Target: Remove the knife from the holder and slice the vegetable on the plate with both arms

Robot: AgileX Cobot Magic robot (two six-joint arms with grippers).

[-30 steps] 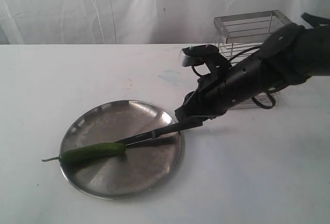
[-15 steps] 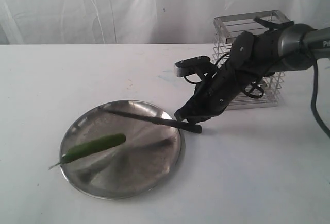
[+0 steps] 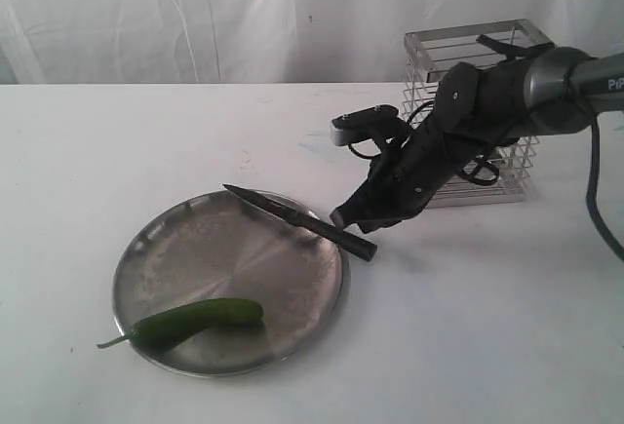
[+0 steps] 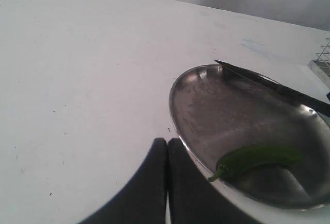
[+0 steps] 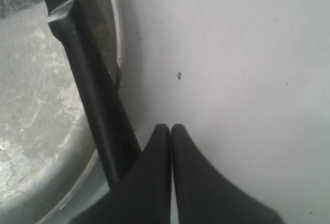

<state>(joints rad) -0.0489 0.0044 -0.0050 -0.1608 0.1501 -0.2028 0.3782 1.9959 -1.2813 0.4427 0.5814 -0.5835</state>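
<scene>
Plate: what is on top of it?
A green vegetable lies near its front rim; the knife rests across the far rim, handle overhanging. The plate surface between them is bare.

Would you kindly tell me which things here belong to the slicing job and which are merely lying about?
Part of the job: knife, lying across the plate's rim; vegetable; plate; holder; right gripper; left gripper.

Merely there: table; white curtain; faint bluish smudge on the table.
</scene>
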